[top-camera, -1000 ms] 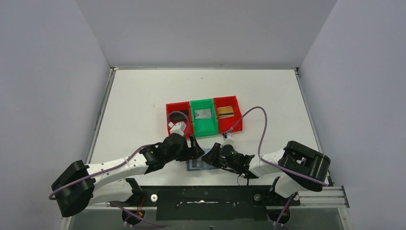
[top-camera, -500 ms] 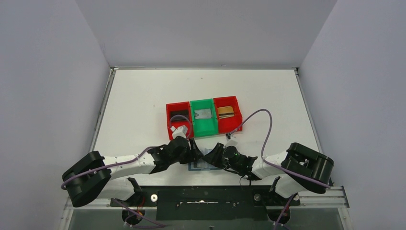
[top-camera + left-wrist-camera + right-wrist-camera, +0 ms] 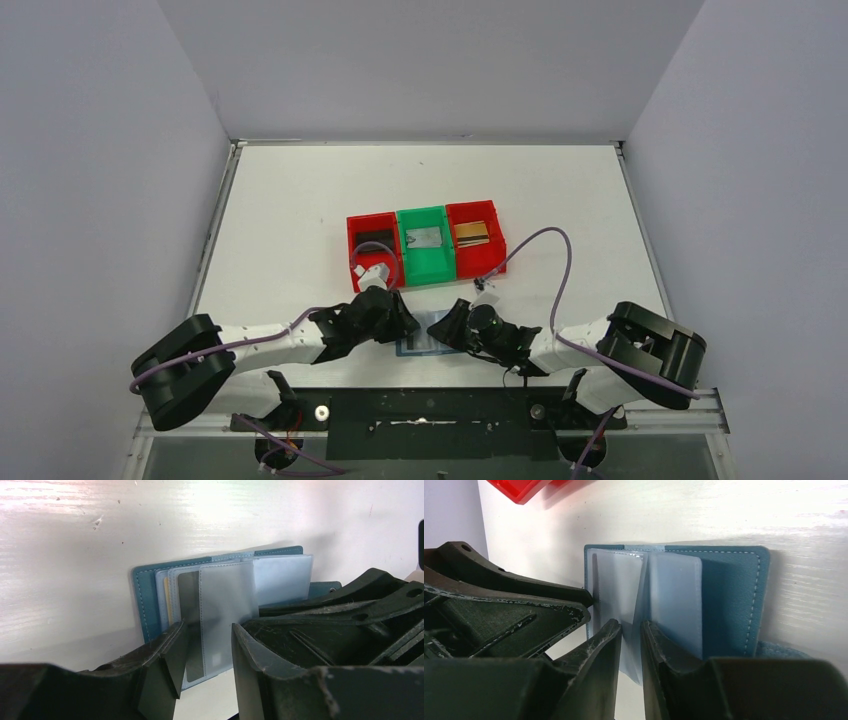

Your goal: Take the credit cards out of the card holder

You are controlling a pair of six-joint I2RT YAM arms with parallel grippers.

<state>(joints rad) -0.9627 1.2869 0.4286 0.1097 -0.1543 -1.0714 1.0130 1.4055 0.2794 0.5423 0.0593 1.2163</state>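
Compared with a second earlier, saw from above the left arm stretched flatter, the left hand (image 3: 404, 319) narrowed and the right hand (image 3: 451, 329) drawn back rightward, baring more of the card holder (image 3: 424, 338), open on the bench (image 3: 300, 200) between both hands, near the green bin (image 3: 430, 276). Made out a silver-grey card (image 3: 426, 237) in that bin, a gold-brown card (image 3: 472, 232) in the red bin (image 3: 499, 240) beside. Through the left wrist, found the left hand half open, fingers (image 3: 165, 651) straddling a clear sleeve (image 3: 227, 595) without pinching it; spotted a dark card (image 3: 189, 610) pocketed just beside. Through the right wrist, found the right hand narrow, a mere slit, a clear leaf (image 3: 633, 605) running into it, pads not visibly pressing. Judged the hazards: closing the left hand on bare plastic instead of a card edge, then lifting the whole card holder or tearing a pocket; letting the clear leaf slip from so loose a right hand and flop over the dark card; bumping hand against hand over one small card holder.
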